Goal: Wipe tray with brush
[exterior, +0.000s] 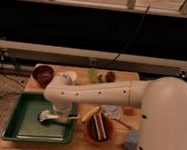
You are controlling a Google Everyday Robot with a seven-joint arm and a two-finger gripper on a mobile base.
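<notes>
Gripper [62,112] positioned low over the right half of the tray [23,128], wrist pointing down. State of the fingers: cannot tell, hidden under the wrist housing. Brush [50,117] over the tray floor, head to the left of the fingers, pale handle running right toward them; long axis roughly left-right, parallel to the tray's near rim. Whether the handle is actually gripped: not visible, though position suggests so. Judged direction of the coming stroke: leftward along the handle's line, over the bare tray floor beyond the bristle head. Single arm only, so no question of which is nearer. Count on the bench [122,78]: one green tray, one brush, one dark bowl [43,74] behind and left of the fingers, one white cup [68,77] directly behind them, one orange bowl [100,129] just to their right holding dark items, one yellow item [89,114] between, one blue item [131,141] farther right. Small green and brown items at the far edge, not identifiable.
</notes>
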